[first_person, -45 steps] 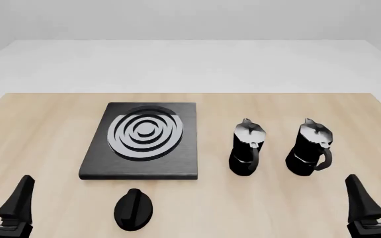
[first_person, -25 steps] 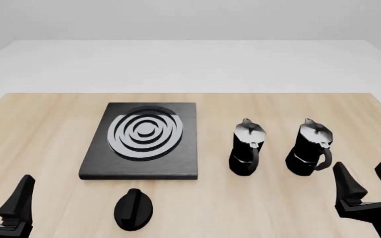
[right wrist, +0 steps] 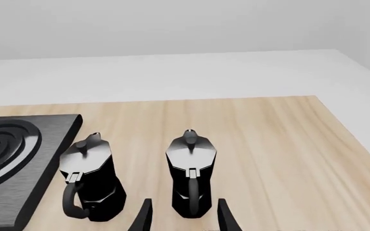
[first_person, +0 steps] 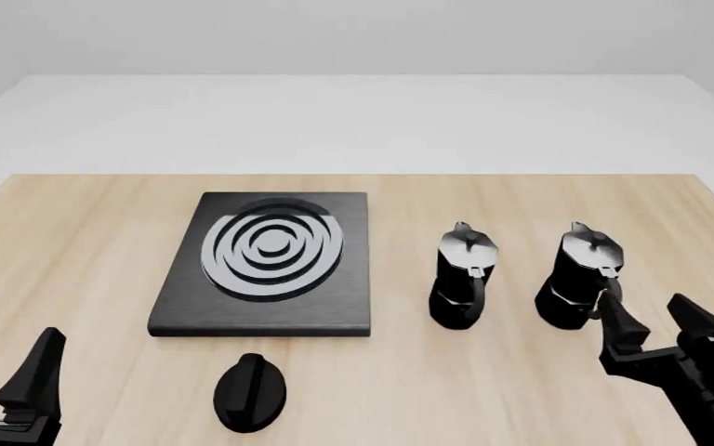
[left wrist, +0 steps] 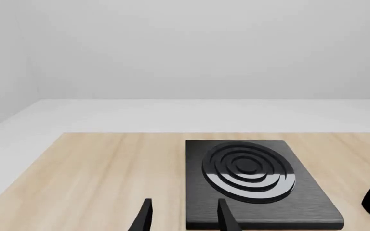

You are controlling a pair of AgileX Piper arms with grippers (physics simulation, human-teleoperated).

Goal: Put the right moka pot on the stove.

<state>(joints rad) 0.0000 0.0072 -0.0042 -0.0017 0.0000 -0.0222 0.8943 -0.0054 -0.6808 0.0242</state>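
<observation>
The right moka pot (first_person: 580, 277) is black with a silver lid and stands upright at the right of the table, handle toward me. It also shows in the right wrist view (right wrist: 191, 166). The stove (first_person: 332, 307), a black slab with silver rings, lies left of centre and also shows in the left wrist view (left wrist: 300, 207). My right gripper (first_person: 653, 316) is open, just in front of and slightly right of the right pot, not touching it; in the right wrist view (right wrist: 184, 206) the pot's handle lines up between the fingers. My left gripper (first_person: 4, 348) is open and empty at the front left.
A second near-identical moka pot (first_person: 463, 277) stands between the stove and the right pot, also in the right wrist view (right wrist: 90, 175). A small black oval knob (first_person: 252, 392) lies in front of the stove. The table's right edge is close beyond the right pot.
</observation>
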